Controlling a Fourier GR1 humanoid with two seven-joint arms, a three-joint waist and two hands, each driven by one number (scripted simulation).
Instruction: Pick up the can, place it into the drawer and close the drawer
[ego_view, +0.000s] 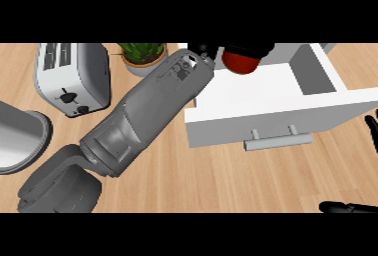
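Head view, left hand curled round red can, can held over far end of open white drawer, right hand relaxed, fingers straight, at right edge, toaster and plant on worktop.

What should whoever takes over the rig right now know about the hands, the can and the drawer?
Left hand: curled round the red can, holding it at the back left of the open white drawer; whether the can touches the drawer floor cannot be told.
Right hand: open, resting at the view's right edge, holding nothing.
Done: can picked up and at the drawer.
Left: release the can inside, pull the hand clear, push the drawer shut, probably at its handle.
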